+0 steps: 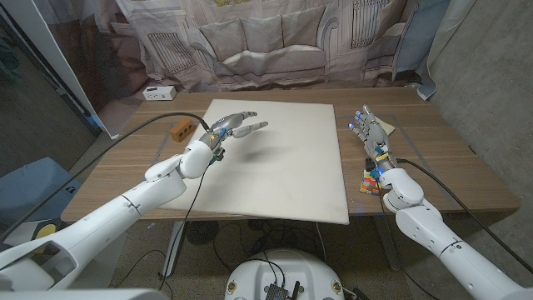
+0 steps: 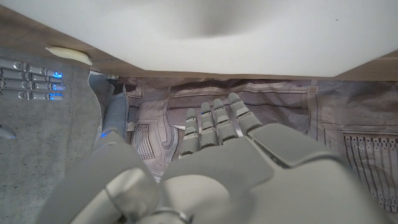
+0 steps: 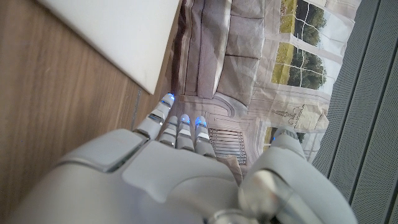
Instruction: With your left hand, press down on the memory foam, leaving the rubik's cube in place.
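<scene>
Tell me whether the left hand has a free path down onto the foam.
Probably yes. The left hand hovers open above the memory foam, with bare foam beneath it; the rubik's cube sits off the pad by the right hand.

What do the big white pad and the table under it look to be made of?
The white pad looks like soft foam with a matte, unbroken surface; the left wrist view shows a shallow, dimple-like shaded hollow in it, though that could be shadow. The table looks like wood or wood-grain laminate with a low sheen; which one can't be told.
</scene>
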Controlling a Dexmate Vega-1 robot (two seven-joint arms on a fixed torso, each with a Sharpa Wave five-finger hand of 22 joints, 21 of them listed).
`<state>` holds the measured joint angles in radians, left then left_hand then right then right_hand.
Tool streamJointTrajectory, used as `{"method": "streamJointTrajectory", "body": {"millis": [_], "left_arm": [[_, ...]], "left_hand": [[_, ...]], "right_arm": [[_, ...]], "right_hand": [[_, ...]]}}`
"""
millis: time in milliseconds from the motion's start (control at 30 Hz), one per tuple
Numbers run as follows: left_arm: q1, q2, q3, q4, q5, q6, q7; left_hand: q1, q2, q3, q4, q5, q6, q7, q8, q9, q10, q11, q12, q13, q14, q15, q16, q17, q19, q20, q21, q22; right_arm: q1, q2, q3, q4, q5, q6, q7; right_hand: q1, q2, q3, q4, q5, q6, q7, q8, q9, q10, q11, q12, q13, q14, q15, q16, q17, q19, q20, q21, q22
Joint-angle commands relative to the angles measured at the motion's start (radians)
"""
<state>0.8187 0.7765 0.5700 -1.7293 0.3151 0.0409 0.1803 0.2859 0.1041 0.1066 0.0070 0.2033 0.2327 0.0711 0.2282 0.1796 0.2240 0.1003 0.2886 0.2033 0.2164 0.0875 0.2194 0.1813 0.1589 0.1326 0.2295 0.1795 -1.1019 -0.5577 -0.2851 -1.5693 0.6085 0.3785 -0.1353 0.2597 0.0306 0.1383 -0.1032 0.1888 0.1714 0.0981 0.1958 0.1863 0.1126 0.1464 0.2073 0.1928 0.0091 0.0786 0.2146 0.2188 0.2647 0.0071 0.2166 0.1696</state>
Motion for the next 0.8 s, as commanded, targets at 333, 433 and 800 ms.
{"method": "streamJointTrajectory", "body": {"millis": [333,433,800], "left_arm": [[0.013,-0.012,-0.058,0.06,-0.17,-0.134,0.014],[0.016,-0.018,-0.068,0.077,-0.203,-0.162,0.01],[0.007,-0.056,-0.089,0.181,-0.343,-0.293,-0.039]], "left_hand": [[0.012,0.003,0.006,-0.003,-0.003,0.005,0.005,-0.004,0.004,0.008,0.007,-0.003,0.002,0.005,0.008,-0.002,0.0,0.001,-0.005,-0.004,0.001],[0.012,0.003,0.006,-0.003,-0.004,0.005,0.008,-0.005,0.004,0.008,0.008,-0.003,0.002,0.005,0.009,-0.003,0.0,0.002,-0.004,-0.004,0.001],[0.011,0.003,0.005,-0.003,-0.004,0.008,0.011,-0.007,0.004,0.012,0.012,-0.004,0.002,0.009,0.011,-0.004,0.0,0.005,-0.003,-0.005,0.001]], "right_arm": [[0.003,-0.004,0.005,-0.001,-0.001,0.01,0.005],[0.002,-0.006,0.005,-0.003,0.001,0.005,0.006],[0.003,-0.008,0.004,-0.004,-0.004,0.005,0.006]], "right_hand": [[-0.001,0.007,0.004,-0.004,-0.001,0.007,-0.002,0.001,0.003,0.011,0.002,0.001,0.003,0.008,0.006,0.003,0.0,0.012,0.004,-0.002,0.003],[-0.001,0.007,0.003,-0.005,-0.001,0.008,-0.001,0.001,0.003,0.012,0.002,0.001,0.003,0.009,0.006,0.003,0.0,0.013,0.004,-0.002,0.003],[-0.002,0.007,0.002,-0.005,-0.001,0.01,-0.001,0.001,0.003,0.015,0.0,0.001,0.003,0.01,0.006,0.003,0.0,0.014,0.003,-0.004,0.003]]}}
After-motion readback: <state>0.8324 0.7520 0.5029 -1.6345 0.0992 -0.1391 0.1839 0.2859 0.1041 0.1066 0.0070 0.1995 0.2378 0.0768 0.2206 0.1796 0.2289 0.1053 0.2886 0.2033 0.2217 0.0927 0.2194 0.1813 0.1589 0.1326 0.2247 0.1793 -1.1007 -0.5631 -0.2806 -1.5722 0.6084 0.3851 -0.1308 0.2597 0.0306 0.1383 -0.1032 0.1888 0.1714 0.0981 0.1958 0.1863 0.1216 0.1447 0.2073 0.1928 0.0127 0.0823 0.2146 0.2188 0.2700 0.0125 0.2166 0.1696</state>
